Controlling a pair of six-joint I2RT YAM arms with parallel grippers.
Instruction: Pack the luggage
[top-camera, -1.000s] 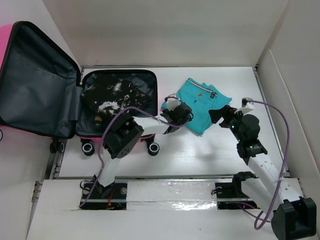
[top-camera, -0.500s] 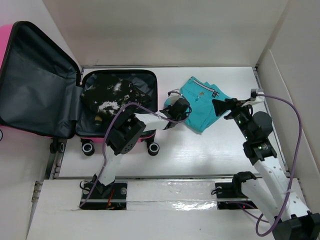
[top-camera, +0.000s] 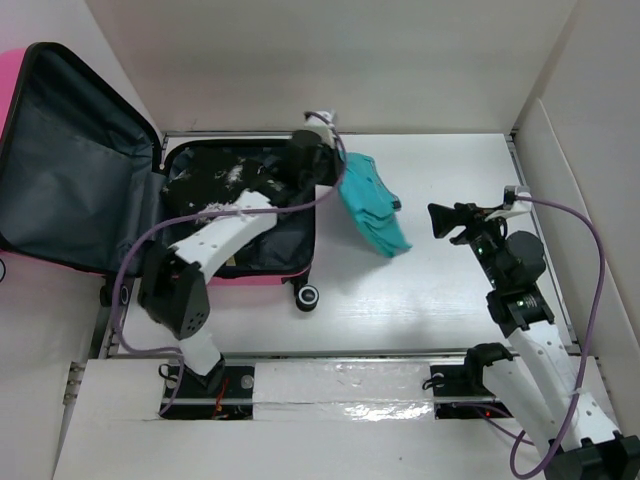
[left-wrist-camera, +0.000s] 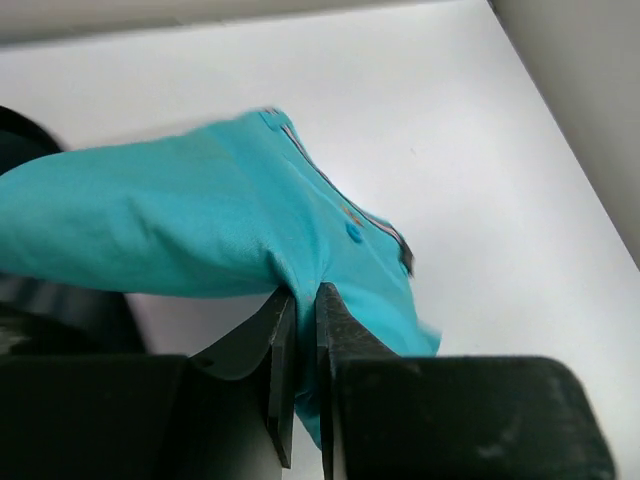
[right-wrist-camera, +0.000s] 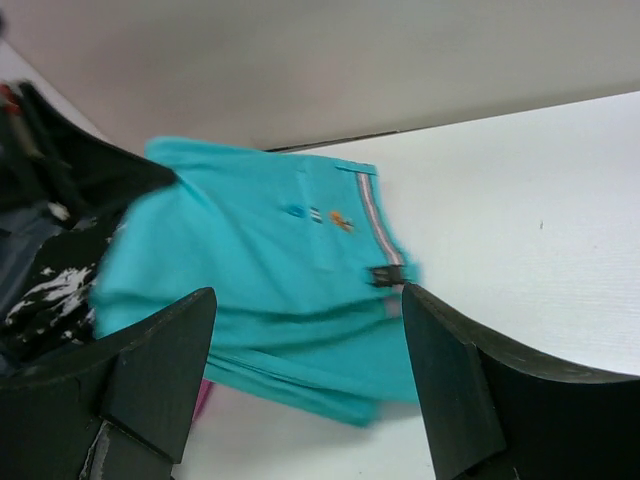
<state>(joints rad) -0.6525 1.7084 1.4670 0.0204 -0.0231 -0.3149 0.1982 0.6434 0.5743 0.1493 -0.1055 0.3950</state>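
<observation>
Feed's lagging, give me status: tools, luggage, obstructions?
Left tool shut on teal garment, beside open luggage. Right tool open, empty. Dark garment already inside luggage. No obstruction seen.

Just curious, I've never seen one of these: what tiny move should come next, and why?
Probably swing the teal shirt leftward. The left jaws pinch it, and it hangs just outside the right edge of the open luggage, where a black garment already lies.

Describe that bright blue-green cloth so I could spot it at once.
Start at the open pink suitcase on the left of the white table. At its right rim a turquoise garment hangs, pinched in the left pincer. It is the only turquoise thing; the clothing inside the case is black with white splashes.
</observation>
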